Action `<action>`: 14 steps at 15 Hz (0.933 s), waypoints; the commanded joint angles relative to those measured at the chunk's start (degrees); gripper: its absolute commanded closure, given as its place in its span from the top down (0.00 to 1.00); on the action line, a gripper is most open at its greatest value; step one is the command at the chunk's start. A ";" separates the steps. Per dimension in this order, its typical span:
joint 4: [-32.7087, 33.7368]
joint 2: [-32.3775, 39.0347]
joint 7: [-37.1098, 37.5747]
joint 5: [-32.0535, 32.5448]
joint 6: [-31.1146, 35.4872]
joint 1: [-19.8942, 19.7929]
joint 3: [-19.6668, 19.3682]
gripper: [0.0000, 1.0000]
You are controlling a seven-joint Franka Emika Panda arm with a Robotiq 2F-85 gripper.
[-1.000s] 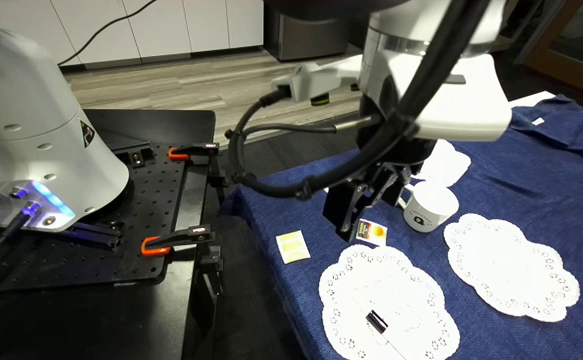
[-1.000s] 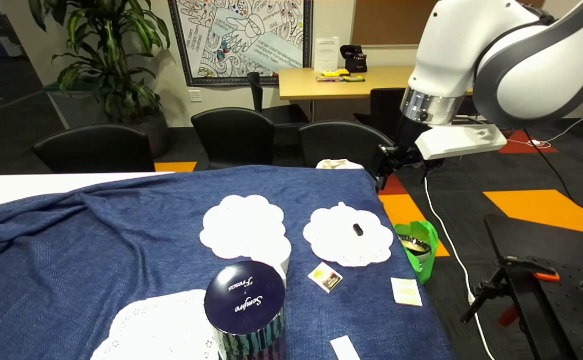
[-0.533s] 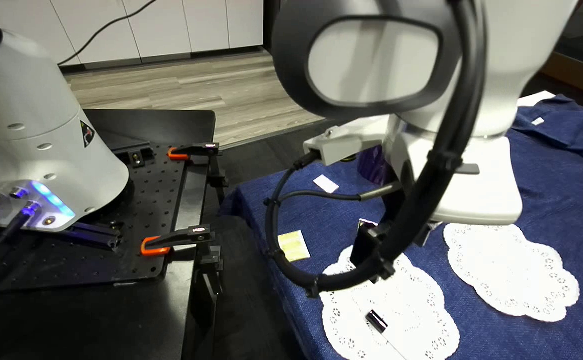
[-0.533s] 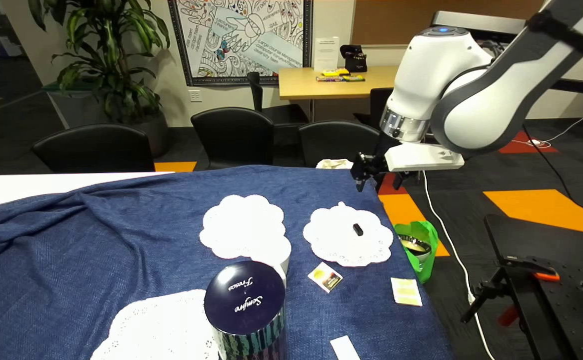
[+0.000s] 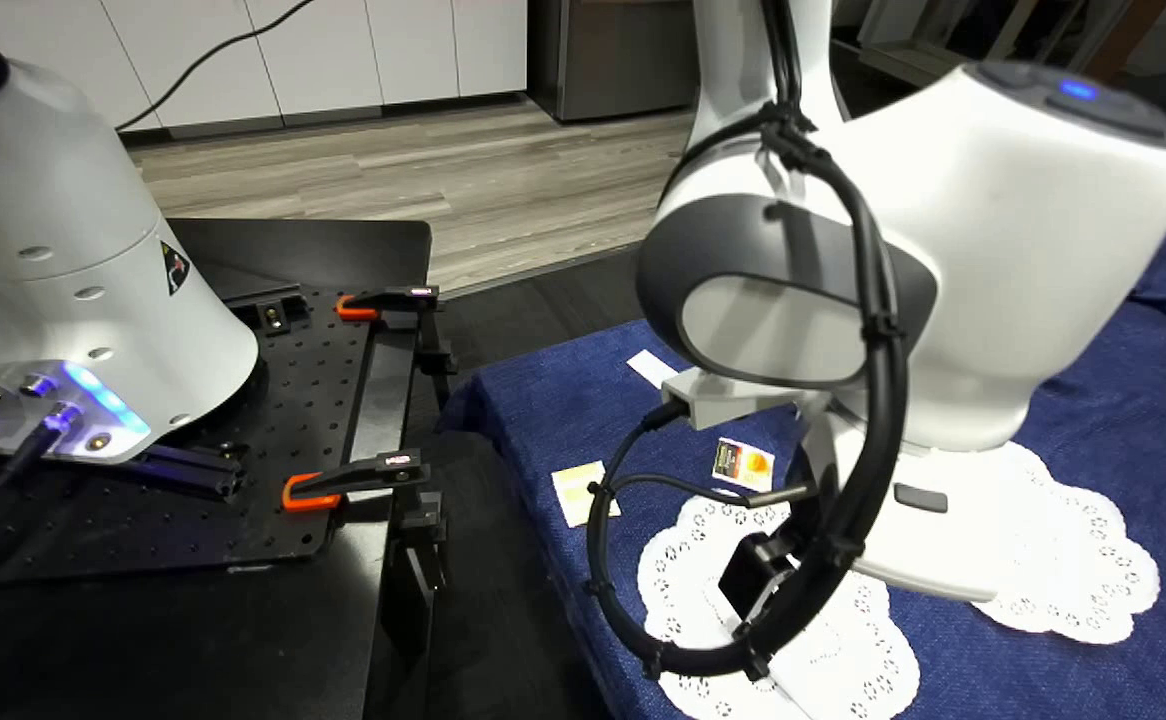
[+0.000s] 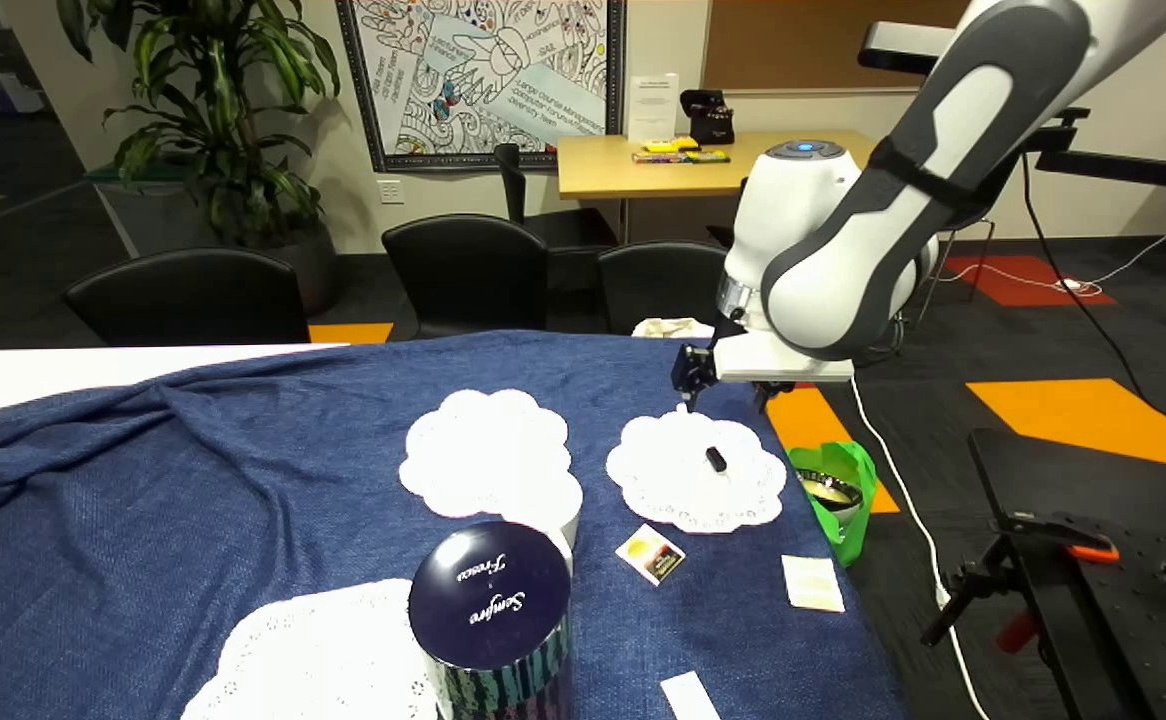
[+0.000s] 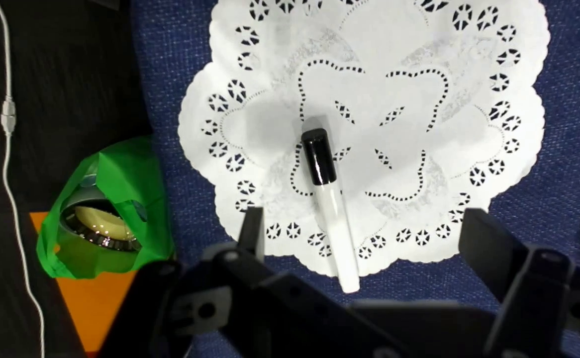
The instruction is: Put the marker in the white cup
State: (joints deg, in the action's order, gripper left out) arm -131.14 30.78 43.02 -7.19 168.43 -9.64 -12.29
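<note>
The marker point(image 7: 332, 214) has a white body and a black cap. It lies on a white lace doily point(image 7: 369, 30), its white end reaching past the doily's rim onto the blue cloth. In an exterior view its black cap point(image 6: 716, 459) stands out; elsewhere the cap is hidden by the arm. My gripper point(image 7: 363, 231) is open and empty above the white end of the marker, its fingers apart on either side. It also shows in an exterior view point(image 6: 725, 402). The white cup point(image 6: 555, 505) is partly behind a dark purple canister; the arm hides it in the remaining exterior view.
The purple canister point(image 6: 490, 600) stands tall beside the cup. Another doily point(image 6: 483, 450) lies behind the cup. Flat cards point(image 6: 651, 553) point(image 6: 812, 583) and a white strip point(image 6: 690, 697) lie on the cloth. A green bag point(image 7: 106, 214) sits beyond the table edge.
The open gripper has moved down and sideways to over the marker's doily. The arm now covers the white cup and the marker's cap in an exterior view. The marker has not moved.
</note>
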 commanded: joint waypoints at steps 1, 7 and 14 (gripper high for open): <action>6.69 7.11 -3.11 -4.96 -0.59 -1.02 0.33 1.00; 9.79 11.52 -4.08 -7.65 -0.47 0.22 -1.16 1.00; 11.95 13.43 -4.20 -7.93 -0.24 -0.07 -1.10 1.00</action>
State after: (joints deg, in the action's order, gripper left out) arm -119.37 44.19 40.61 -12.73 168.14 -10.48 -12.99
